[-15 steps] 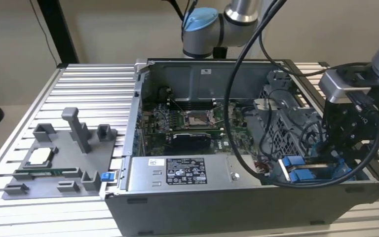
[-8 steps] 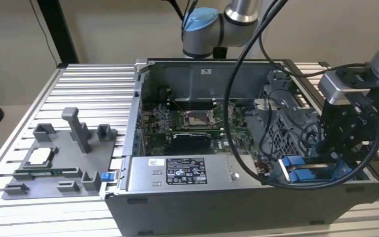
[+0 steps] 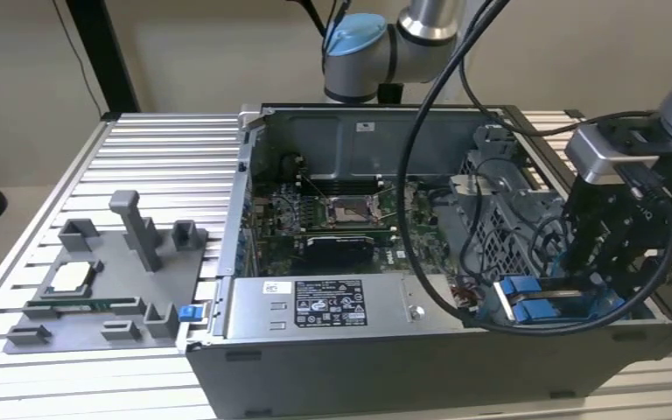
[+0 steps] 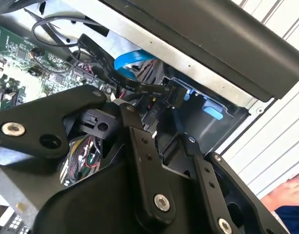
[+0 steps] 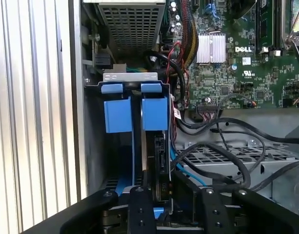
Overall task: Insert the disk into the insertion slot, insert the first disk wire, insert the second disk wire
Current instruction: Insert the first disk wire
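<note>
My black gripper (image 3: 602, 284) hangs over the drive bay at the exterior view's right end of the open computer case. In the first wrist view the insertion slot (image 5: 94, 146) has grey walls and two blue tabs at its mouth. The disk (image 5: 159, 155) stands edge-on in it under one tab, and my gripper (image 5: 172, 197) is right over that edge. In the second wrist view a flat black disk wire (image 4: 105, 63) ends in a black connector (image 4: 172, 93) just past my gripper (image 4: 156, 124). A blue wire (image 4: 132, 59) lies behind it.
Black cables (image 5: 227, 161) loop over the perforated cage beside the bay. The motherboard (image 3: 336, 214) and the labelled power-supply box (image 3: 325, 306) fill the case. A grey fixture tray (image 3: 102, 289) sits at the exterior view's left. A person's hand (image 4: 286, 192) is near the case edge.
</note>
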You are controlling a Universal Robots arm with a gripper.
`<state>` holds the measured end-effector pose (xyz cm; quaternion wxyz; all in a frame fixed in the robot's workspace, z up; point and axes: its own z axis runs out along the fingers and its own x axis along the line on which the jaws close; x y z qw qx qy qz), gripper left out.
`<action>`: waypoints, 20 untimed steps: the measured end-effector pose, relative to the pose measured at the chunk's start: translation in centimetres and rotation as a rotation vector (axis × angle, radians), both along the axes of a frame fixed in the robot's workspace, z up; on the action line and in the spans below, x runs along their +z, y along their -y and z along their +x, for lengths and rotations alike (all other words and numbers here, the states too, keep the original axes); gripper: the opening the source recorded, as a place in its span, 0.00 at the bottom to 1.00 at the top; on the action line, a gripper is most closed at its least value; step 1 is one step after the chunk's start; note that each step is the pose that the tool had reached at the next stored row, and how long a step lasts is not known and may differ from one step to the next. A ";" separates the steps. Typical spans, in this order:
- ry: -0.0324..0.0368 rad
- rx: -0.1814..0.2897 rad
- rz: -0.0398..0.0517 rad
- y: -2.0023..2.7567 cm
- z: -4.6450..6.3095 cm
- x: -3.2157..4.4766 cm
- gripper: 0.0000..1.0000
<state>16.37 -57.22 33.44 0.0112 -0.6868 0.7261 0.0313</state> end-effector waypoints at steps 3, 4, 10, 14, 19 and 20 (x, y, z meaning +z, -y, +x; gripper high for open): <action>-0.0005 0.000 -0.0001 0.00 0.0 0.53 1.00; -0.0008 0.000 0.0000 0.00 0.0 0.71 1.00; -0.0020 0.000 0.0000 0.00 0.0 1.68 1.00; -0.0021 0.000 0.0006 0.00 0.0 1.81 1.00; -0.0058 0.004 0.0005 0.00 0.7 1.85 1.00; -0.0078 0.004 0.0004 0.00 0.8 1.92 1.00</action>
